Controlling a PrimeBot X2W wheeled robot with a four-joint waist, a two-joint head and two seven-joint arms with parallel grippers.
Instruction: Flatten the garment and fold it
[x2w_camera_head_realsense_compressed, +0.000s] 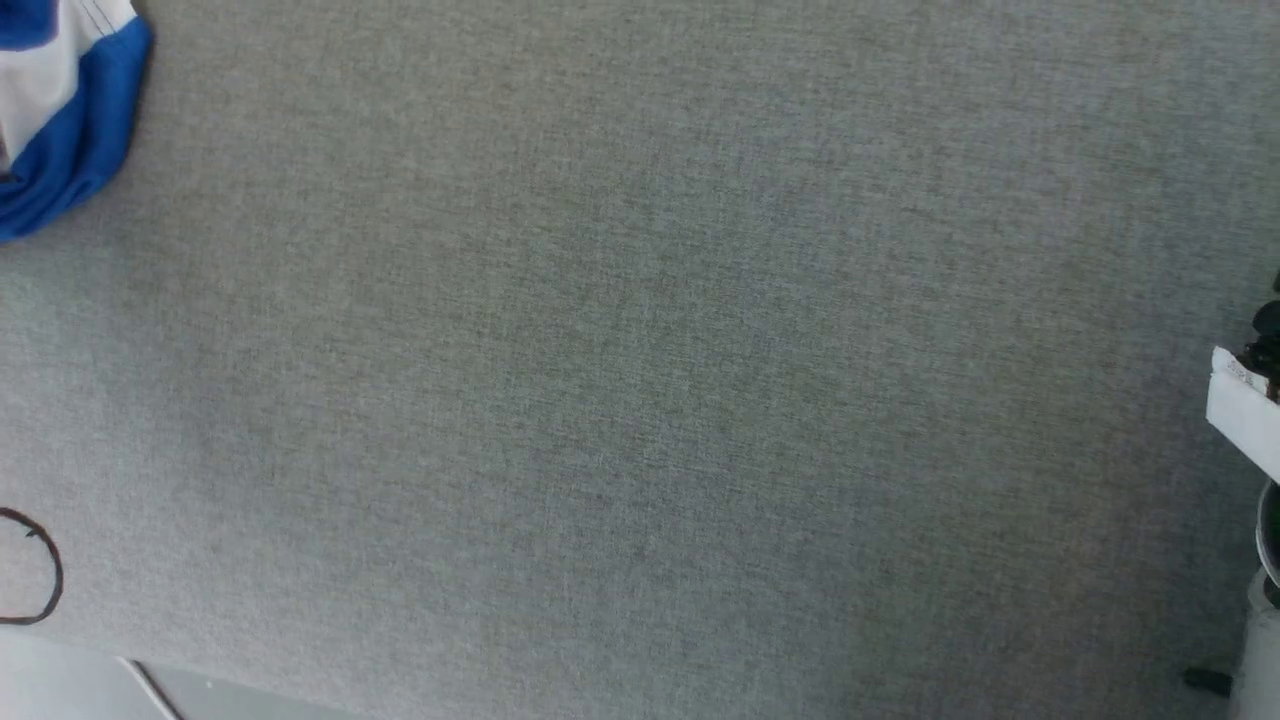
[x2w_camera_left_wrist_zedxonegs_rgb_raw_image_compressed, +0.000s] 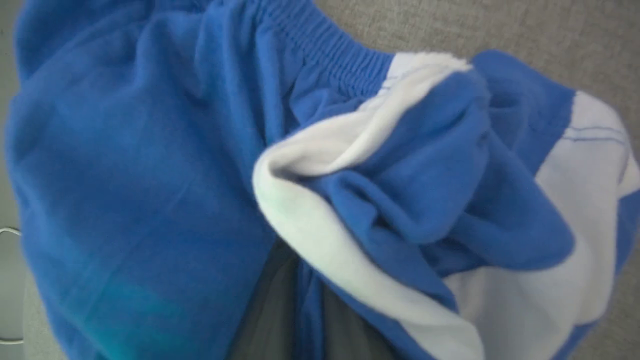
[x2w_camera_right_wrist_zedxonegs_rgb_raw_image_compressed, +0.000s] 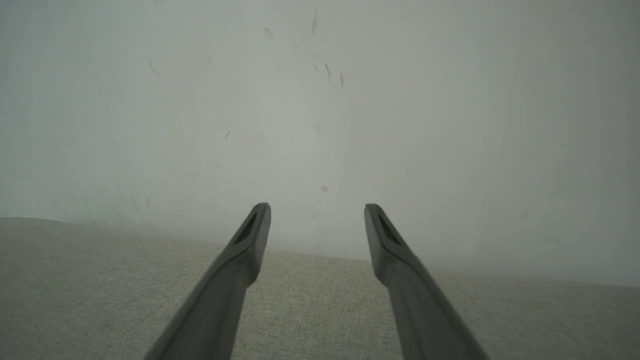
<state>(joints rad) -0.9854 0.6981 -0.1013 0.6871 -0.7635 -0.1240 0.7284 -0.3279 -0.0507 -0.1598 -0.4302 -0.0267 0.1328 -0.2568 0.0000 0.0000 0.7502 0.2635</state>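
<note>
Blue shorts (x2w_camera_head_realsense_compressed: 75, 140) with white stripes sit crumpled at the upper left of the head view, on the grey cloth worktop (x2w_camera_head_realsense_compressed: 640, 380). In the left wrist view they bunch over the left claw (x2w_camera_left_wrist_zedxonegs_rgb_raw_image_compressed: 302, 320) and hide its tips, which are closed on the cloth. The right claw (x2w_camera_right_wrist_zedxonegs_rgb_raw_image_compressed: 316, 210) is spread wide apart above the worktop's edge, holding nothing.

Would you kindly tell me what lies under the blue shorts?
Grey woven cloth shows around the garment and presumably runs beneath it. A dark grey shape peeks from under its folds at the bottom edge; the rest is covered.
</note>
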